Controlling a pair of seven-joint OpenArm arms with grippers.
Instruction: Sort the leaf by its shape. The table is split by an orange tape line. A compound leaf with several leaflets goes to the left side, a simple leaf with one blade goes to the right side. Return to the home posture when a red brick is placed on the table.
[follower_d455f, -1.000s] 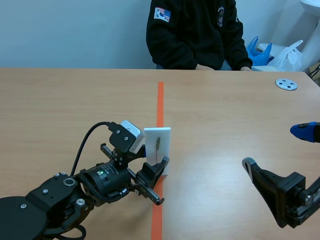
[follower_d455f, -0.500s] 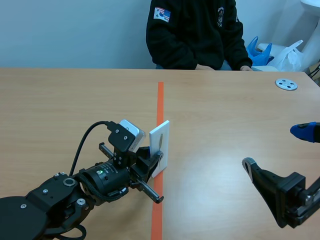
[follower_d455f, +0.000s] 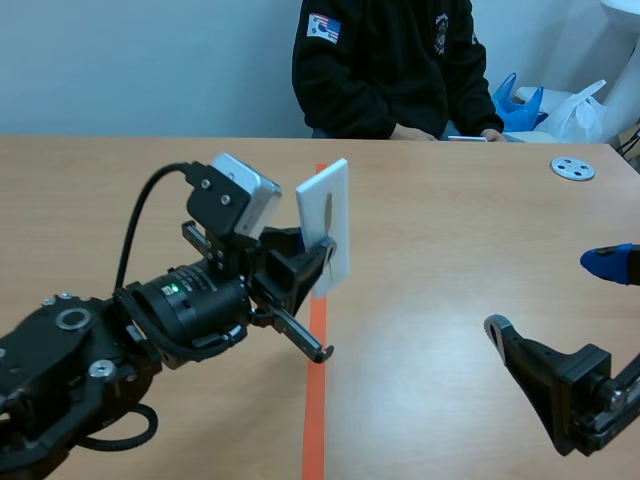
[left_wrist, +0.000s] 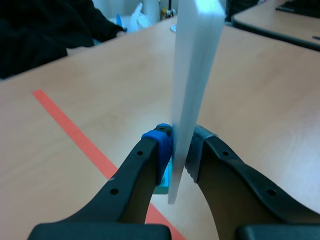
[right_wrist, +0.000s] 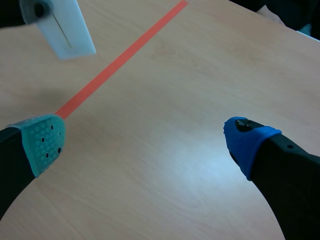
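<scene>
A white card bearing a narrow single-bladed leaf hangs upright in the air over the orange tape line. My left gripper is shut on the card's lower edge. In the left wrist view the card stands edge-on between the blue and grey pads, and the leaf is hidden. From the right wrist view the card shows ahead and to the left. My right gripper stands open low at the right, nothing between its fingers.
A person in a dark jacket sits across the table with a hand resting on the far edge. A round grey disc lies at the far right. Blue and white bags sit behind it.
My left gripper has lifted the card off the table and raised it, tilting it upright above the tape line. The right arm has not moved.
</scene>
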